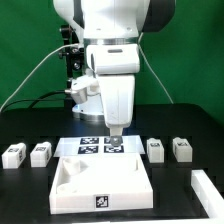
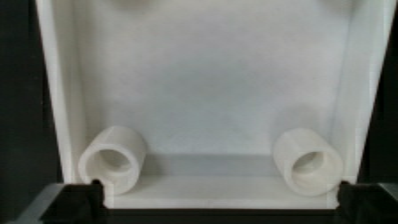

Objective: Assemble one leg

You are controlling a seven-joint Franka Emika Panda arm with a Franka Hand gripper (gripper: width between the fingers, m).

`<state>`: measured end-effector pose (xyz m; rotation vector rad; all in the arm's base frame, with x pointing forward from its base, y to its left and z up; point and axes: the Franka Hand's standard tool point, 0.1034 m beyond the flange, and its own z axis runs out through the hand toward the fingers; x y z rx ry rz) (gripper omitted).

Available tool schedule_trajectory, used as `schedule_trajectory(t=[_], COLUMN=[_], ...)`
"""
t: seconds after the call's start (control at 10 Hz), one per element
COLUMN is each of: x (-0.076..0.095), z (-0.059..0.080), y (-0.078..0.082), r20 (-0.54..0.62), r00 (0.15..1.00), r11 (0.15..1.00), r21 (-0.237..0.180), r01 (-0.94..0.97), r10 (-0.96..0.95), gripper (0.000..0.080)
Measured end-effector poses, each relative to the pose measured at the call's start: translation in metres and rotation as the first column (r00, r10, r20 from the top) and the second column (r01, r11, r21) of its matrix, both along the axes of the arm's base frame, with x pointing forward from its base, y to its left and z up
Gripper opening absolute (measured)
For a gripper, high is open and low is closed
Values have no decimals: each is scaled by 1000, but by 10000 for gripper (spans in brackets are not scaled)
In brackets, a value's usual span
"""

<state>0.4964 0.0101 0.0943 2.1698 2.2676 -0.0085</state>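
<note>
Partly hidden — jaws [image 1: 115, 133] over board [image 1: 100, 185], tips cut off

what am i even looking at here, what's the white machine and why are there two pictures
The white machine is a robot arm, and the part at its tip is its claw, for picking things up. One picture is taken from a camera standing off the arm, looking across a black table. The other comes from a camera on the arm's wrist, looking past the claw.

On the table lies a large white square board with round sockets in its corners; the wrist picture shows it close up. Small white blocks with square tags, the legs, lie on both sides. Behind is a flat marker board. The claw appears to hold nothing.
</note>
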Motion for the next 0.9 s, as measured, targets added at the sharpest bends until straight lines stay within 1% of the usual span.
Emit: schedule_trajectory(t=[0.2, 0.3, 0.4, 0.5, 0.6, 0.7, 0.8, 0.9], x=[-2, -14, -40, -57, -67, -68, -69, -69], z=[-1, -7, -17, -27, -44, -63, -74, -80], y=[-2, -6, -10, -14, -20, -25, -28, -28], r20=[-4, -20, -43, -38, -37, -42, -48, -45], r00=[1000, 1000, 999, 999, 999, 999, 998, 998], r11=[1000, 1000, 1000, 1000, 1000, 999, 999, 998], r21=[0, -1, -1, 4, 13, 22, 28, 31], r01=[3, 5, 9, 5, 10, 28, 38, 45], r10=[-3, -5, -9, -5, -10, -27, -36, -44], gripper=[650, 650, 650, 650, 650, 650, 650, 650])
